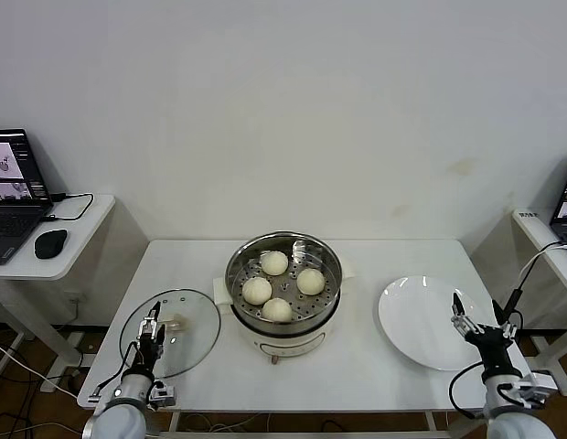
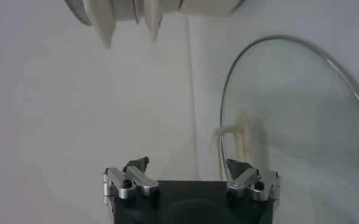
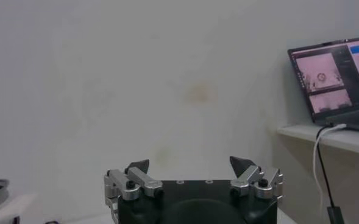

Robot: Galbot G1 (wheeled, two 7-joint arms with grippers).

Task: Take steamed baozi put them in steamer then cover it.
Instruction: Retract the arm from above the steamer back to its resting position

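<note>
Though head sees baozi (image 1: 283, 286), wrists don't.

The room is evenly and softly lit from above, bright on the white wall (image 1: 293, 101) and counter (image 1: 357, 357), with only faint shadows under the steamer (image 1: 283, 283). Its steel rim catches a mild gleam. Up close, the lid (image 2: 301, 122) looks soft and hazy.
</note>
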